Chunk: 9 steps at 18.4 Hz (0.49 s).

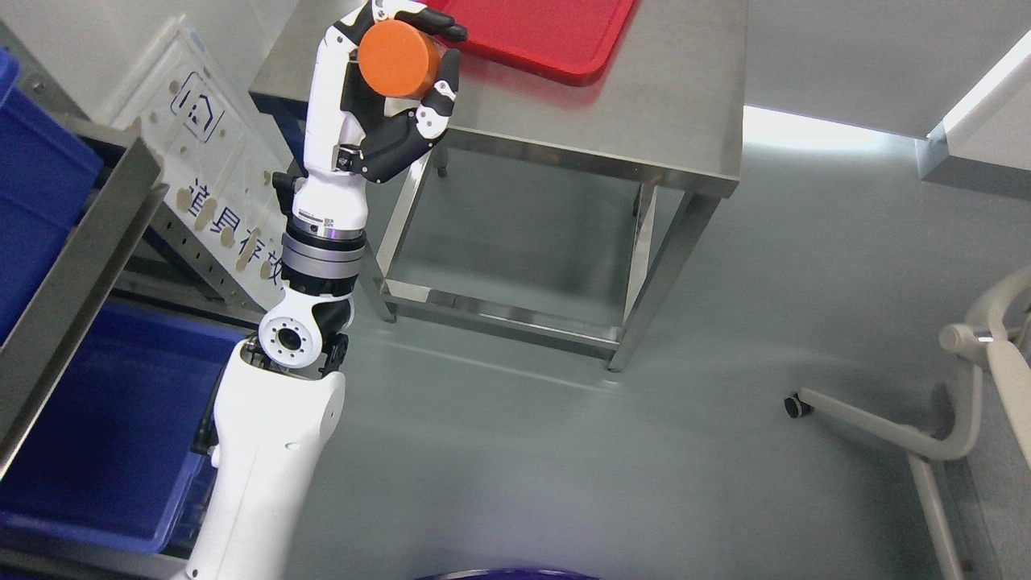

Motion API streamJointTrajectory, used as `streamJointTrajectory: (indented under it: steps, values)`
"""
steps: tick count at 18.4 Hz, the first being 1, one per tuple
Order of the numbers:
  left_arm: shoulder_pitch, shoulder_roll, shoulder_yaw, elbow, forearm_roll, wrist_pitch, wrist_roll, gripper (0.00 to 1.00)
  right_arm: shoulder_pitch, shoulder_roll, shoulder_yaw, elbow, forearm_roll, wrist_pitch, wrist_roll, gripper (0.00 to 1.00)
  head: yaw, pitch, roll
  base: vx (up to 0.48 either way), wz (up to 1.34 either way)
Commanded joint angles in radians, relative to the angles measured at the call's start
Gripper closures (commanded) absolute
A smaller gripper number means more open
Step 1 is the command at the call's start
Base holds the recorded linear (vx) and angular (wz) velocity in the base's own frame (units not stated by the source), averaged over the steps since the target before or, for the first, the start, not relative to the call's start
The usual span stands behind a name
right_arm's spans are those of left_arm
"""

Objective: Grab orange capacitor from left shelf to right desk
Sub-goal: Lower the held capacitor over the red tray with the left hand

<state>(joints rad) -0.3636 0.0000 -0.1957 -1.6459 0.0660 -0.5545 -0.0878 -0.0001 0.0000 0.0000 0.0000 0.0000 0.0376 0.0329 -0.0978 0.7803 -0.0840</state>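
Capacitor (399,59) is being gripped by curled fingers (441,90) of left hand (378,89), raised over the desk's (644,121) near-left corner, beside the red tray (556,36). Grip should be kept level and lowered onto bare desk before being released.

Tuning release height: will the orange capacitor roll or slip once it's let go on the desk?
The orange capacitor looks a short, rigid cylinder with smooth sides, so probably apt to roll if released on its side. The left hand holds it over the desk edge; flat-end placement near the red tray seems safer.
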Motion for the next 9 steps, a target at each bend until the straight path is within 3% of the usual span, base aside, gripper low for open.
streamJointTrajectory:
  steps: [1,7,9]
  values:
    - [-0.001,0.017,-0.024,0.0,0.0,0.059,0.0,0.97,0.014,-0.017,-0.011,-0.034,0.0,-0.001,-0.001,0.0,0.0,0.0,0.0,0.459,-0.05]
    - [-0.001,0.017,-0.014,0.006,-0.003,0.365,0.002,0.96,0.014,-0.017,-0.011,-0.034,0.0,-0.001,-0.001,0.0,0.0,0.0,0.0,0.406,-0.11]
    - [-0.001,0.017,-0.013,0.03,-0.008,0.412,0.003,0.96,0.014,-0.017,-0.011,-0.034,0.0,-0.001,-0.001,0.0,0.0,0.0,0.0,0.335,-0.15]
